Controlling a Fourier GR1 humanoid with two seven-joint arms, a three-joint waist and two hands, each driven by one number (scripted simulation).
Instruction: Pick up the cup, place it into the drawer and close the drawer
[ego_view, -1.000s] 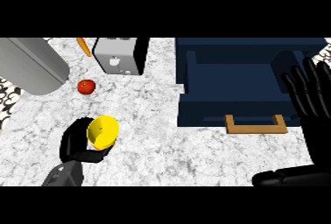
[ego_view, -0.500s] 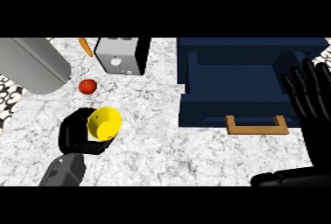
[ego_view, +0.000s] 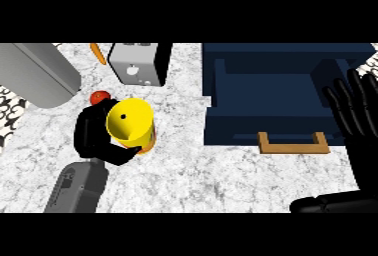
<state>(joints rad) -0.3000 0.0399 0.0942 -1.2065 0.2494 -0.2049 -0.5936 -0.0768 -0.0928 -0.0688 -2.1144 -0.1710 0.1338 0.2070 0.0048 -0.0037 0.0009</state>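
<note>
The yellow cup (ego_view: 130, 124) sits in the left robot hand (ego_view: 100, 137), whose dark fingers curl round its side and underside; its open mouth tips toward the viewer. A second ago the cup showed as a small yellow shape low on the desk (ego_view: 221, 175) with the robot hand closing over it. Since then it has grown larger in the head view and moved farther up and a little rightward, which I read as the cup having been lifted off the desk and starting toward the drawer (ego_view: 280, 100). So the pick looks done and the carry is the step in hand.

Just behind the cup, at its far left, a small red fruit (ego_view: 99, 96) lies on the desk, partly hidden by the robot hand. Farther off stand a grey toaster (ego_view: 139, 64), an orange stick-like thing (ego_view: 97, 53) beside it, and a big grey cylinder (ego_view: 33, 72) at the far left.

To the right, well apart from the cup, the dark blue drawer stands open, its wooden handle (ego_view: 291, 145) toward the near side. The right robot hand (ego_view: 358, 112) rests at the right edge beside the drawer, fingers straight and spread, holding nothing, unchanged across the frames.

The cup must cross rightward over the drawer's wall before release.
</note>
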